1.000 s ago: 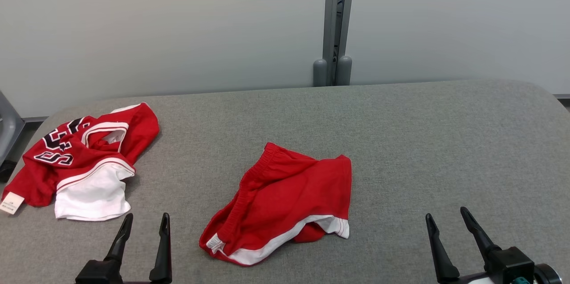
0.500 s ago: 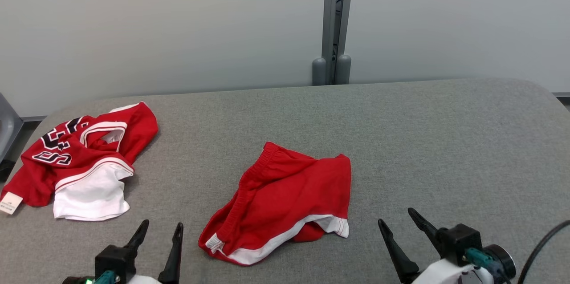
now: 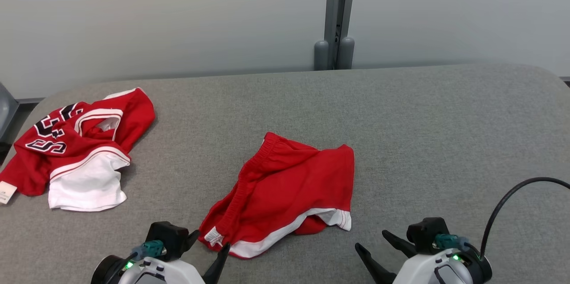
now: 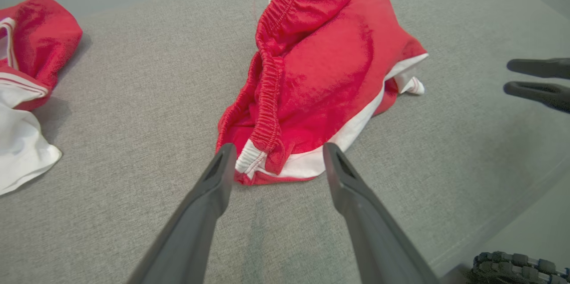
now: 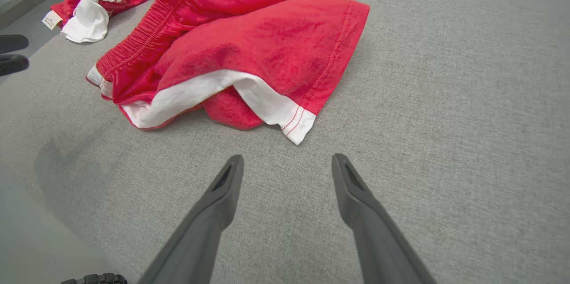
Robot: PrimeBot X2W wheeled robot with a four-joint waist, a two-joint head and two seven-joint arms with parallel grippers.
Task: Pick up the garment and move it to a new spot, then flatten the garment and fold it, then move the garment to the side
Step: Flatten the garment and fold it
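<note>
Red shorts with white trim and an elastic waistband lie crumpled on the middle of the grey table. My left gripper is open at their near-left corner; in the left wrist view the white-edged waistband corner lies between the fingertips of this gripper. My right gripper is open and holds nothing, a short way right of the shorts' white hem. The right wrist view has that hem corner just ahead of the gripper.
A red jersey with dark letters and a white lining lies bunched at the table's far left, with a tag at its edge. A grey post stands behind the table against a pale wall. A black cable arcs from my right wrist.
Both grippers have moved inward and down toward the shorts; the left one now reaches their near-left corner. The head camera has shifted slightly. The garments lie as before.
</note>
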